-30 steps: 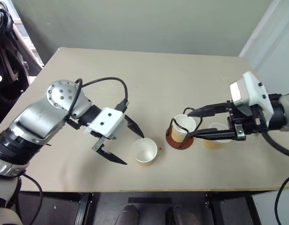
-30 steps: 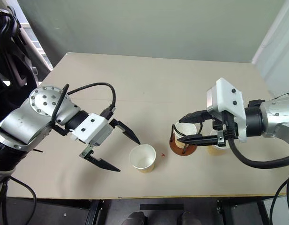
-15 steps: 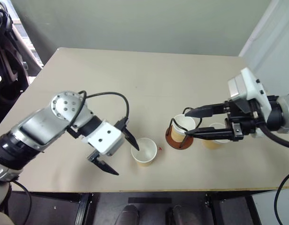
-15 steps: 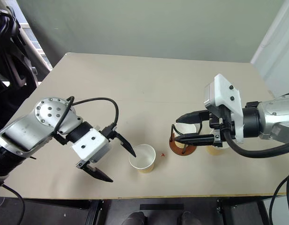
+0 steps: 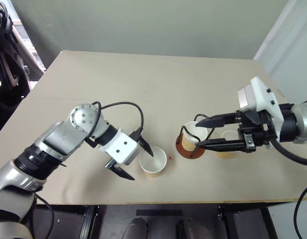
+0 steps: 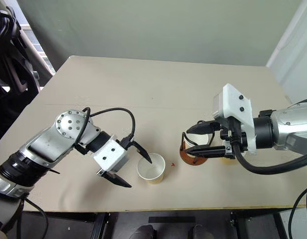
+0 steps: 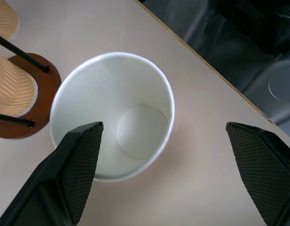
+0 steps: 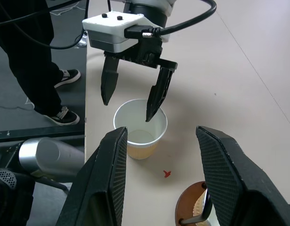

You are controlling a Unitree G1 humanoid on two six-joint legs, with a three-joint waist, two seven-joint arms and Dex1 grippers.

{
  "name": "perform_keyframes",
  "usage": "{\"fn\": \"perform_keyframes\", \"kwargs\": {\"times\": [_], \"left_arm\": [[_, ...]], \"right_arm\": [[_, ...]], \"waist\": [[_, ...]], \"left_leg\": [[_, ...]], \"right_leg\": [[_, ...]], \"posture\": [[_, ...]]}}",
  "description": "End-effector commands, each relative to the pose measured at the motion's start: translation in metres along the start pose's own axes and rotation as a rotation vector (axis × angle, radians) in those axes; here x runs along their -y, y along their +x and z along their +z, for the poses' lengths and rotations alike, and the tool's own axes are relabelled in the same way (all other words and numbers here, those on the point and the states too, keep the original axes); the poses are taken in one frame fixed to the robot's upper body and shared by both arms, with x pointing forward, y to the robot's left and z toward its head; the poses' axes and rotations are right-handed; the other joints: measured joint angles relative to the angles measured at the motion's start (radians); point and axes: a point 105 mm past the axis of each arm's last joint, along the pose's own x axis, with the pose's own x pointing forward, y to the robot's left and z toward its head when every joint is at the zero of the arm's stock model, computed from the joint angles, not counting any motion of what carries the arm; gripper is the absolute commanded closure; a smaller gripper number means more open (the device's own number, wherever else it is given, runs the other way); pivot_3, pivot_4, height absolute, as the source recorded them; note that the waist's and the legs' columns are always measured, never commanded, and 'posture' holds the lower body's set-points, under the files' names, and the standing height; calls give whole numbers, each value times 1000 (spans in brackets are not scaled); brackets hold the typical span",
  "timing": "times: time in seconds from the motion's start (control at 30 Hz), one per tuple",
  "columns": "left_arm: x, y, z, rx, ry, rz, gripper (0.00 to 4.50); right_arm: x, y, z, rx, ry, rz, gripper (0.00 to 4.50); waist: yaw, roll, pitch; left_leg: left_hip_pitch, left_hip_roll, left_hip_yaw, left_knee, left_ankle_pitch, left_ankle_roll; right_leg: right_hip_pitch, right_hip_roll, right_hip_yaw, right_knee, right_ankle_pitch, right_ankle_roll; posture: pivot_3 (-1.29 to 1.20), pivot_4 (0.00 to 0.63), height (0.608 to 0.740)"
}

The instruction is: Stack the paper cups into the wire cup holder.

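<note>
One paper cup stands upright and empty near the table's front edge. My left gripper is open at it, with one finger tip inside the cup's mouth and the other outside, toward the table edge. A second paper cup sits in the wire cup holder, on its reddish-brown base between the black wires. My right gripper hovers open just above that cup and holds nothing. A third paper cup stands right of the holder, partly hidden behind the right gripper's fingers.
The loose cup sits close to the table's front edge. A small red mark lies between this cup and the holder. A person's legs and shoes stand on the floor beside the table.
My left gripper has come down and in toward the loose cup, and one finger now dips into its mouth. The right gripper and all three cups have stayed put.
</note>
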Motion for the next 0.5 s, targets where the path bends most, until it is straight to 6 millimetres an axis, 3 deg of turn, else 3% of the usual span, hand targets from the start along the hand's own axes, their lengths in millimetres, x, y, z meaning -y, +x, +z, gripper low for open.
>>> {"fn": "perform_keyframes", "kwargs": {"times": [0.03, 0.33, 0.5], "left_arm": [[1, -6, 3, -7, 5, -7, 1025], [9, -2, 1, 0, -14, -37, 4337], [10, 0, 2, 10, -22, -42, 4459]], "right_arm": [[-1, -4, 7, 9, -40, -25, 2183], [-2, -4, 9, 14, -39, -23, 2183], [-3, -4, 9, 17, -37, -21, 2183]], "waist": [[0, 0, 0], [0, 0, 0], [0, 0, 0]], "left_leg": [[0, 0, 0, 0, 0, 0], [0, 0, 0, 0, 0, 0], [0, 0, 0, 0, 0, 0]], "right_leg": [[0, 0, 0, 0, 0, 0], [0, 0, 0, 0, 0, 0], [0, 0, 0, 0, 0, 0]], "posture": [[0, 150, 740], [0, 150, 740], [0, 150, 740]]}}
